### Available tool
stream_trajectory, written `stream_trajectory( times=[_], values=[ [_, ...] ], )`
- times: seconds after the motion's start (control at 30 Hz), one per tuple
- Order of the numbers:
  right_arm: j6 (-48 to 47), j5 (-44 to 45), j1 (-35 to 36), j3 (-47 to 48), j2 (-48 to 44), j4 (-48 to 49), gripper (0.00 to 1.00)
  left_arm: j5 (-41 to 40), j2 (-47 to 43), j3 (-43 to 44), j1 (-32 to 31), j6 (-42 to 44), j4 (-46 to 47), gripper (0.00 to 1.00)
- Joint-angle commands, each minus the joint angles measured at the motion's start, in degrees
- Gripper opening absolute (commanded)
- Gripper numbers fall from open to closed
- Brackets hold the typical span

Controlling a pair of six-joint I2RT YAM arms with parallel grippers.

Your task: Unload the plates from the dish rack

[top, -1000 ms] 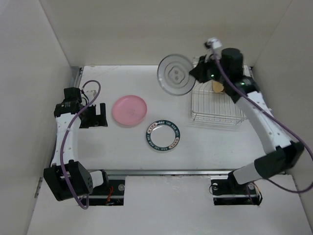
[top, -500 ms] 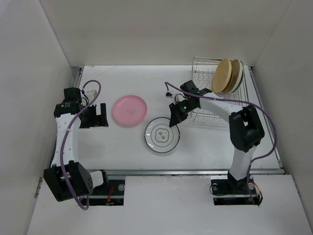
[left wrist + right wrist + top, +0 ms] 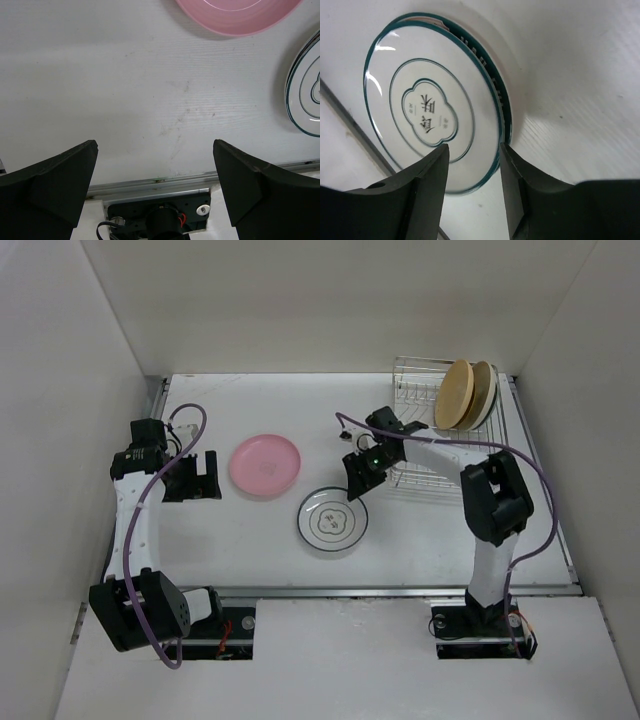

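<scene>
Unloading step: white plate (image 3: 332, 522) lies on the green-rimmed one (image 3: 501, 105) on the tabletop (image 3: 220, 540). Right jaws released, empty, at its far rim. Left jaws spread, idle. Rack (image 3: 450, 475) holds two tan plates (image 3: 460, 393) and a white one. My next move: lift clear, reach back for one.

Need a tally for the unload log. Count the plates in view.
6. Pink plate on the table; thin-rimmed white plate stacked on a green-rimmed plate beside it; two tan plates and a white plate upright in the dish rack. Smaller ones may hide behind them.
</scene>
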Motion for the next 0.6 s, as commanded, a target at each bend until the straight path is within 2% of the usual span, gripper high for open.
stream_trajectory(
  times=[0.0,0.23,0.27,0.3,0.4,0.43,0.53,0.57],
  values=[
    [1.49,6.21,0.45,4.0,-7.62,0.86,0.51,0.71,-1.09,-0.33,0.34,0.93,-1.04,1.0],
    [5.27,21.06,1.06,8.74,-17.63,-0.64,0.52,0.71,-1.09,-0.33,0.34,0.93,-1.04,1.0],
    [7.71,24.13,1.06,8.75,-19.05,1.19,0.56,0.71,-1.09,-0.33,0.34,0.93,-1.04,1.0],
    [9.39,31.99,0.1,9.36,-20.37,2.34,0.58,0.71,-1.09,-0.33,0.34,0.93,-1.04,1.0],
    [15.46,44.51,-2.97,11.29,-22.14,5.43,0.6,0.71,-1.09,-0.33,0.34,0.93,-1.04,1.0],
    [16.78,51.34,-5.5,12.6,-22.14,5.43,0.6,0.71,-1.09,-0.33,0.34,0.93,-1.04,1.0],
    [19.95,59.29,-10.78,19.28,-17.93,3.94,0.61,0.71,-1.62,-0.33,0.34,0.93,-1.04,1.0],
    [20.56,59.31,-12.46,22.34,-16.88,3.94,0.61,0.71,-1.62,-0.33,0.34,0.93,-1.04,1.0]
  ],
)
